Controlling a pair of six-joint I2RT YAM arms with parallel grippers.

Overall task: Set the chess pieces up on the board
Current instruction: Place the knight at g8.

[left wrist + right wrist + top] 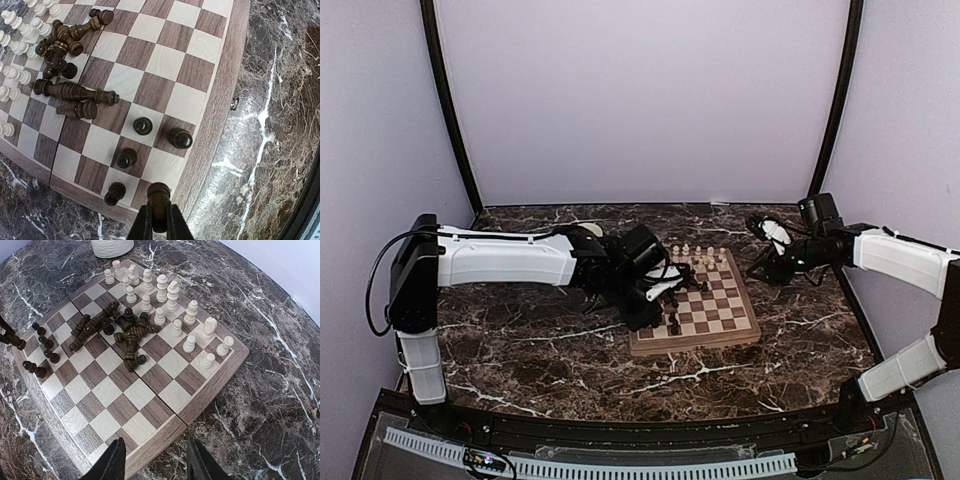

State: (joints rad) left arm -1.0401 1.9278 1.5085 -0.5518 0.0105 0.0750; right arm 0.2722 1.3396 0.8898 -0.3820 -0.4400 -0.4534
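The chessboard (695, 346) lies mid-table. My left gripper (159, 220) is shut on a dark piece (159, 196), held upright just above the board's near corner square by the rim (220, 100). Several dark pawns (143, 125) stand on squares close by. Other dark pieces (75, 93) lie toppled in a heap at mid-board (122, 330). White pieces (170, 295) stand in two rows along the far side. My right gripper (156, 465) is open and empty, above the table off the board's right rim (225, 365). It hovers right of the board in the top view (760, 262).
A cream mug (112, 246) stands on the dark marble table to the left of the board, near its far left corner. The left arm (510, 258) reaches across the table's left half. Tent walls close in the back and both sides.
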